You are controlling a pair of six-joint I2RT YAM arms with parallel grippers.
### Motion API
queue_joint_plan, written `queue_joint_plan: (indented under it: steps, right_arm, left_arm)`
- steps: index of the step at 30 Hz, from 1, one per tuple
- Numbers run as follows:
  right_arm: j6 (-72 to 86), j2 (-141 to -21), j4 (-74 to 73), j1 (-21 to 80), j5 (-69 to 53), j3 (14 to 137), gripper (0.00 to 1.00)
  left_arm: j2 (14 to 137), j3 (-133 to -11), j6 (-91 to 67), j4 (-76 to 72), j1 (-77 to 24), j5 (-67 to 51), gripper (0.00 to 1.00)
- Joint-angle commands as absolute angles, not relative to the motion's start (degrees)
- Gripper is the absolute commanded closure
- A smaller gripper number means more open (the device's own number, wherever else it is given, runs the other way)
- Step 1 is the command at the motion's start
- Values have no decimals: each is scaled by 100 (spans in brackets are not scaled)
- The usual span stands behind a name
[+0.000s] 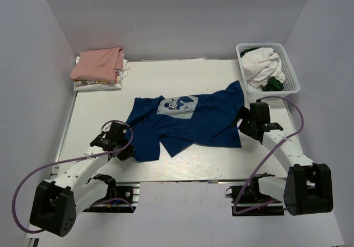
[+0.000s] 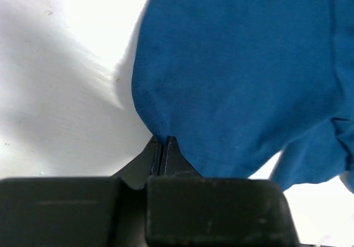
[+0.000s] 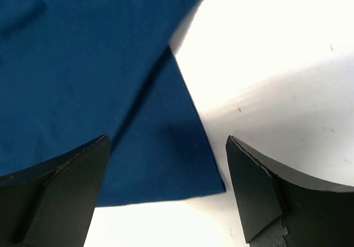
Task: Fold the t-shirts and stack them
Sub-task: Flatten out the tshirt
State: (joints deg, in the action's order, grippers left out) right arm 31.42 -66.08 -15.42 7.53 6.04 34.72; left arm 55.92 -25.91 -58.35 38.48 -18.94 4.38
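Observation:
The dark blue t-shirt (image 1: pixel 188 122) lies spread and rumpled across the middle of the table, its white and pale-blue print (image 1: pixel 177 105) facing up. My left gripper (image 1: pixel 128 145) is shut on the shirt's near left edge; in the left wrist view the jaws (image 2: pixel 162 143) pinch a fold of the blue cloth (image 2: pixel 243 75). My right gripper (image 1: pixel 244 126) is open and empty just above the shirt's right near corner (image 3: pixel 182 164), one finger over cloth and one over bare table. The salmon-pink t-shirt (image 1: pixel 99 63) lies folded on a stack at the far left.
A white lattice basket (image 1: pixel 290 64) at the far right holds white cloth (image 1: pixel 263 64) and something dark green (image 1: pixel 272 84). The pink shirt rests on folded pale garments (image 1: pixel 102 83). White walls close in the table on three sides.

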Motion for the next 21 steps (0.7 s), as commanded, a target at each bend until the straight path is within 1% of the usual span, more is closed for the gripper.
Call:
queue_joint_plan:
  steps: [1, 4, 7, 9, 14, 15, 16, 18, 19, 20, 21]
  right_arm:
    - [3199, -6609, -1924, 730, 747, 3437, 10]
    - [3147, -6688, -2030, 756, 616, 3323, 10]
    - [3138, -6750, -2083, 773, 231, 3226, 10]
    - [3120, -6803, -2205, 765, 80, 3138, 11]
    - [3085, -6943, -2215, 774, 53, 2962, 11]
    - [3068, -7083, -2119, 773, -121, 2979, 11]
    - [3102, -7162, -2066, 791, -123, 2979, 12]
    - [3085, -7425, -1899, 782, -149, 3041, 21]
    - [3102, -7479, -1803, 791, -167, 3067, 30]
    - [3094, -7549, -1732, 791, -210, 3172, 49]
    - [3137, -7724, -1714, 800, -333, 3199, 57]
  left_arm:
    - [5327, -2575, -5766, 3674, -1898, 492, 100]
    - [5160, -2698, -5634, 3604, -1898, 492, 100]
    - [5098, -2847, -5511, 3604, -1898, 554, 100]
    - [5045, -2926, -5511, 3604, -1898, 606, 100]
    - [5045, -2979, -5388, 3428, -1898, 554, 100]
    - [5045, -2979, -5388, 3428, -1898, 554, 100]
    - [5045, -2979, -5388, 3428, -1898, 554, 100]
    - [5045, -2979, -5388, 3428, -1898, 554, 100]
    - [5045, -2979, -5388, 3428, -1898, 554, 100]
    - [5045, -2979, -5388, 3376, -1898, 554, 100]
    - [5045, -3032, -5335, 3375, -1898, 554, 100]
